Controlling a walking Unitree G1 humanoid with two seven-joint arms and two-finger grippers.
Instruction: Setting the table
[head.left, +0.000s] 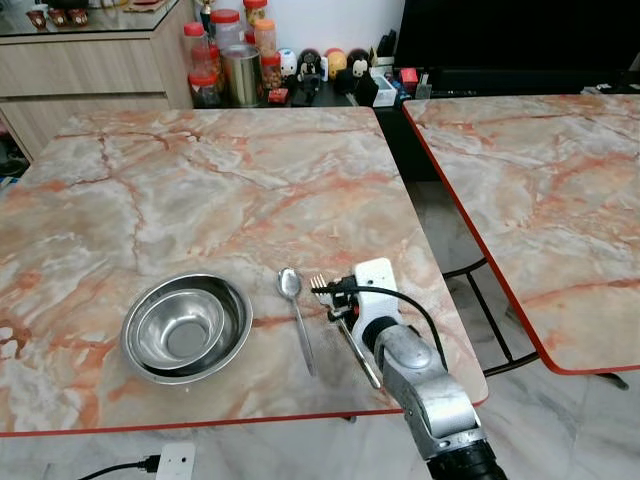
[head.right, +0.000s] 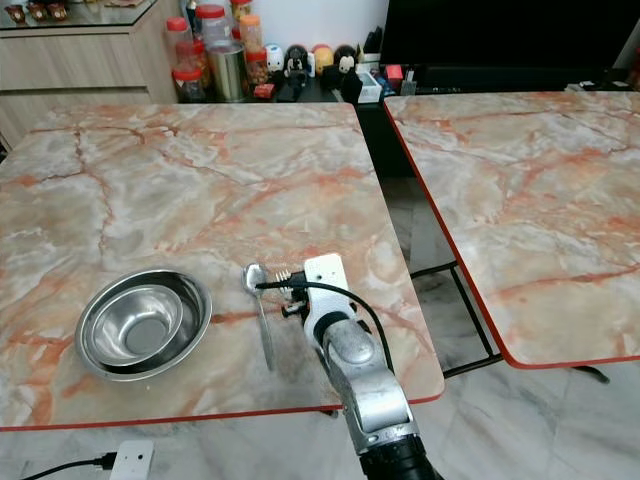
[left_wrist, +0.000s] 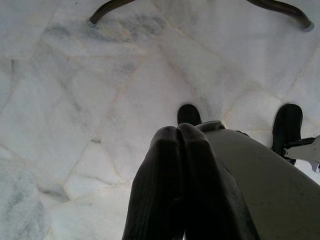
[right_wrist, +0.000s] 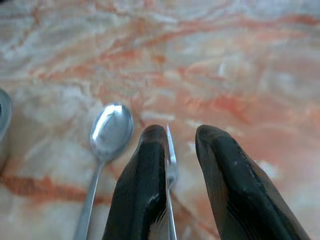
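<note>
1. Left eye view: a steel bowl sits near the front edge of the marble table, toward its front left corner. Just to its right lies a spoon, bowl end away from the robot and handle toward the front edge. Right of the spoon lies a fork, under the right gripper, which reaches in over the front right corner. A second marble table stands apart to the right across a gap.

2. Right eye view: the same layout. The arm and its white housing cover much of the fork, so its full length is hard to trace. Jars and small figures crowd the shelf beyond the table's far edge.

3. Left wrist view: the left gripper hangs idle over the tiled floor, its two fingers pressed together with nothing between them.

4. Right wrist view: the right gripper's fingers are parted with a clear gap. The fork's tines lie against the inner face of one finger; the other finger stands off it, so the fork looks unclamped. The bowl is cut off at the frame edge.

5. Judged progress: bowl, spoon and fork are laid side by side, so this place setting looks close to done. No plate or cup is on the table.
</note>
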